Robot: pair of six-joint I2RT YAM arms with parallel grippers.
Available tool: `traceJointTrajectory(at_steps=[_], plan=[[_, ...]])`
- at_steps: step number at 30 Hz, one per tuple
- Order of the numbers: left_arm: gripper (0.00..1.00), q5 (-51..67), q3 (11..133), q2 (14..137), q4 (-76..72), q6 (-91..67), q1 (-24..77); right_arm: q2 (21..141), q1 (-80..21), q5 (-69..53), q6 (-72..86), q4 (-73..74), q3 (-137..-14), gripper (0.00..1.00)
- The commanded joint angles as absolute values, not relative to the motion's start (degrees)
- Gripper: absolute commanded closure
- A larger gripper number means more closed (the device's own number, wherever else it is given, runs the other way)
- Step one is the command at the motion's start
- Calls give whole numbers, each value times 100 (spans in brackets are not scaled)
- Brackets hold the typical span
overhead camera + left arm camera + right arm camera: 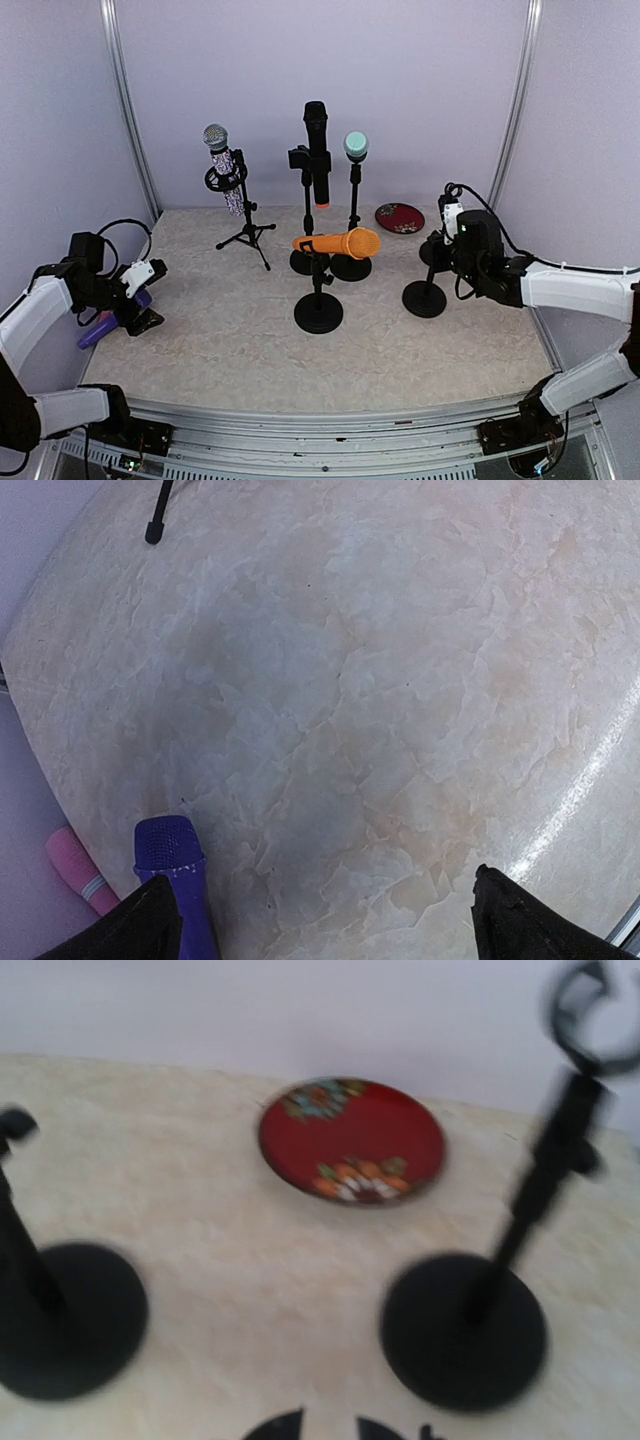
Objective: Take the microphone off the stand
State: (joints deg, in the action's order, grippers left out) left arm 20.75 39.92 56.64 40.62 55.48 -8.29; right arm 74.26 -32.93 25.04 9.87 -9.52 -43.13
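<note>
At the near left edge of the pale marbled surface [220, 340], the left tool [322, 900] is hovering low with its fingers spread wide, gripping nothing. A purple microphone [170, 870] is lying flat just beside its left finger, and a pink microphone [75, 865] is lying alongside that, against the wall.

On the right, the right tool [330, 1425] is pointing between two black round-based stands [465, 1325] [65, 1315]. Only its fingertips are showing, with a narrow gap between them, so it is impossible to tell whether they are gripping anything. A red patterned plate [352, 1140] is sitting beyond these stands.

In the middle, well apart from both tools, an orange microphone [340, 243] is resting sideways in the clip of a short black stand [319, 312].

Farther back, a black microphone [318, 150] and a teal-headed microphone [356, 147] are standing upright in their own stands. To their left, a glittery silver microphone [222, 165] is sitting tilted on a tripod [247, 232].
</note>
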Motion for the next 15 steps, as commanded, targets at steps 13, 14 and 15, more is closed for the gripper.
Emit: traceJointTrajectory(at_steps=[13, 14, 15], plan=[[1, 2059, 4112, 5568, 4108, 5508, -770, 9715, -2131, 1415, 995, -1757, -6479, 100], [1, 2057, 4105, 5560, 4113, 5507, -779, 9788, -2055, 1326, 1048, -1730, -6521, 100], [1, 2052, 4100, 5551, 4112, 5517, -781, 9851, -1986, 1270, 1086, -1712, -6542, 100]])
